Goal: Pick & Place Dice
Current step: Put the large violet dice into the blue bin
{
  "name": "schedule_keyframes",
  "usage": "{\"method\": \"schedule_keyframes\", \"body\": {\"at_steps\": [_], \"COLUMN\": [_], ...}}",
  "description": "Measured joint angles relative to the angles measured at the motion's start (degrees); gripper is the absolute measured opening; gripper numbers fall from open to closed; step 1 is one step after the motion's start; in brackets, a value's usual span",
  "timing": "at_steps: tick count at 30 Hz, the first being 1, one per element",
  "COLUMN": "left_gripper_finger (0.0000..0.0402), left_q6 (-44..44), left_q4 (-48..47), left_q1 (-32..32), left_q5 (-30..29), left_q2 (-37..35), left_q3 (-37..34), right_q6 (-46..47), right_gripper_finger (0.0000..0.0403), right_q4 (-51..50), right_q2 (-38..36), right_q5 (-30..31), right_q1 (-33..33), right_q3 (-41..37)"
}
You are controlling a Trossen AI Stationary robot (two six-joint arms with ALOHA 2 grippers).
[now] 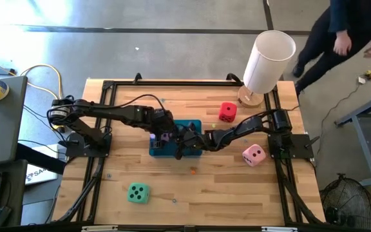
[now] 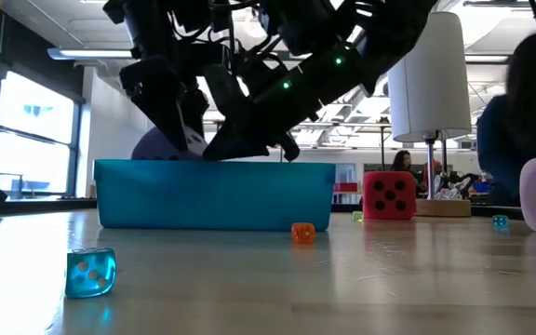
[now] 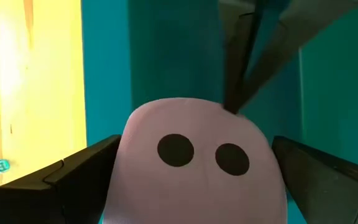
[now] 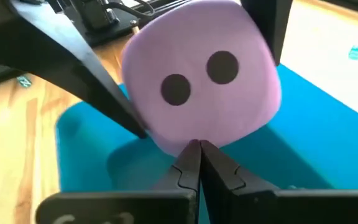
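Sitting between the spread fingers of the left gripper (image 3: 188, 180): lilac die (image 3: 194, 162), over the teal tray (image 1: 192, 124) at table centre. Fingers wide apart, flanking the die on both sides; contact at the pads not clear, so held or just released not decidable. Right gripper (image 4: 197, 155) pinched together, empty, tips touching or just off the die's side, coming in from the right. Left arm clearly the nearer one for the die. No long axis: soft rounded cube, matte skin, two dark pips showing. Tray: rigid, smooth, rectangular. Other dice well apart on wood: red die (image 1: 227, 112) far right, pink die (image 1: 254, 154) right, mint green die (image 1: 138, 193) near left.
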Motion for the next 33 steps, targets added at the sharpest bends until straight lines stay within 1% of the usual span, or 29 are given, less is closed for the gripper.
{"method": "schedule_keyframes", "body": {"at_steps": [6, 13, 17, 21, 24, 29, 33], "left_gripper_finger": [0.04, 0.04, 0.04, 0.04, 0.04, 0.04, 0.04], "left_q6": [0.03, -0.03, 0.42, 0.43, 0.54, 0.4, 1.23], "left_q4": [0.04, 0.67, 1.99, 4.03, 5.25, 6.1, 6.13], "left_q1": [-0.03, -0.03, -0.04, -0.05, -0.05, -0.15, -0.55], "left_q5": [0.07, 0.08, 1.22, 1.99, 2.12, 1.98, 1.71], "left_q2": [-0.15, -0.33, -0.35, -0.35, -0.33, -0.33, -0.26], "left_q3": [0.0, 0.2, 0.2, 0.2, 0.2, 0.2, 0.09], "right_q6": [-2.28, -9.13, -12.98, -16.6, -18.53, -15.52, -13.04], "right_gripper_finger": [0.0002, 0.0002, 0.0002, 0.0002, 0.0002, 0.0002, 0.0002], "right_q4": [0.88, 2.02, 4.26, 7.61, 9.01, 8.49, 8.0], "right_q2": [-0.58, -2.61, -3.95, -4.07, -4.09, -3.91, -3.22], "right_q5": [1.82, 9.99, 11.15, 10.39, 8.32, 1.63, -1.93], "right_q1": [0.94, 3.29, 4.32, 4.52, 4.04, 2.11, 0.97], "right_q3": [-0.04, -0.16, -0.2, -0.2, -0.2, -0.17, -0.15]}}
